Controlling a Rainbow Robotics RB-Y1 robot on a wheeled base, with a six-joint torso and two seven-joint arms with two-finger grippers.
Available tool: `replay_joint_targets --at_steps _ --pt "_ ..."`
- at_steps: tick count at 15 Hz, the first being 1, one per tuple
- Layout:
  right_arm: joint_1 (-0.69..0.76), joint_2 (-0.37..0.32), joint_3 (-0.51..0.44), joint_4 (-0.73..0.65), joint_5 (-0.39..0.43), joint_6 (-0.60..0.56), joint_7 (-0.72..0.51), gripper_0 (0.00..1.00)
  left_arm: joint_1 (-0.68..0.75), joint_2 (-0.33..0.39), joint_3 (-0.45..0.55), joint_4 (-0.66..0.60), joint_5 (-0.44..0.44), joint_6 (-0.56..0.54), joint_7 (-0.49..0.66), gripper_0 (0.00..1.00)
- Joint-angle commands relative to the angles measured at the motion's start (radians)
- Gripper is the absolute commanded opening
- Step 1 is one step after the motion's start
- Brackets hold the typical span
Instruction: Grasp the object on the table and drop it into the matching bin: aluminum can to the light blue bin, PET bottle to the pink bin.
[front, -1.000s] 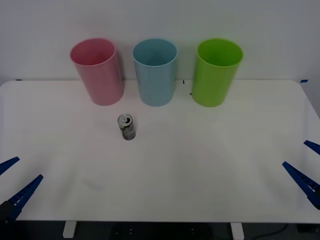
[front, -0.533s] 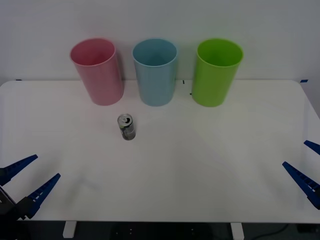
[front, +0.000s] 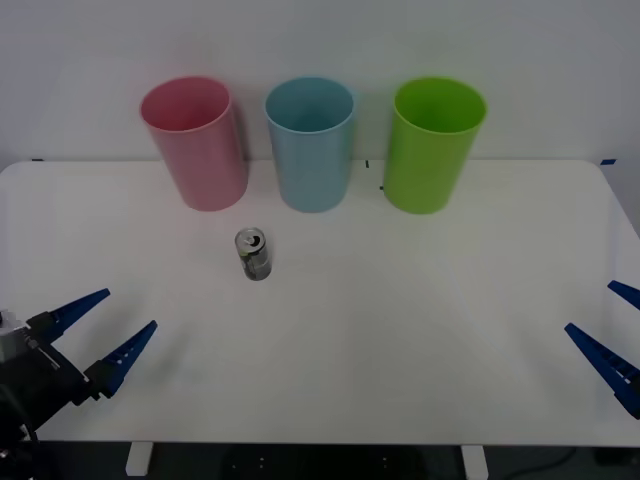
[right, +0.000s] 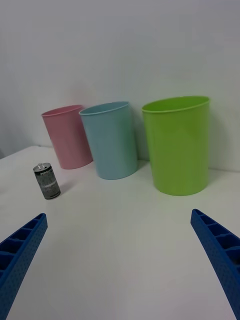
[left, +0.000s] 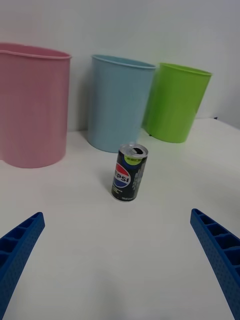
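- Low at the table's near left corner, left gripper (front: 104, 330), jaws spread wide, nothing held.
- Pink bin (front: 196, 142), light blue bin (front: 311, 143), green bin (front: 432, 143) in a back row.
- Aluminum can (front: 253, 254) upright before pink and blue bins; left wrist view reads its Pepsi label.
- Right gripper (front: 610, 345) at right edge, fingers wide.
- White table (front: 400, 320), pale wall behind.

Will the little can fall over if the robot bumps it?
Probably. The aluminum can stands upright on a small base on the smooth table, so a nudge could tip it. On its side it would likely roll. Its opened top suggests it's light.
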Motion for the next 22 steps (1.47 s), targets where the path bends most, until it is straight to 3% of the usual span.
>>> replay_joint_targets --at_steps 1,9,20,22 --pt "0.0 0.0 0.0 0.0 0.0 0.0 0.0 1.0 -0.043 0.0 -0.061 0.026 -0.004 0.074 -0.002 1.0" --pt "0.0 0.0 0.0 0.0 0.0 0.0 0.0 1.0 -0.252 -0.005 -0.139 0.253 -0.051 0.084 -0.037 1.0" --pt "0.0 0.0 0.0 0.0 0.0 0.0 0.0 1.0 -0.365 -0.17 -0.136 0.29 -0.287 0.161 -0.046 1.0" --pt "0.0 0.0 0.0 0.0 0.0 0.0 0.0 1.0 -0.413 -0.178 -0.138 0.354 -0.306 0.162 -0.059 1.0"
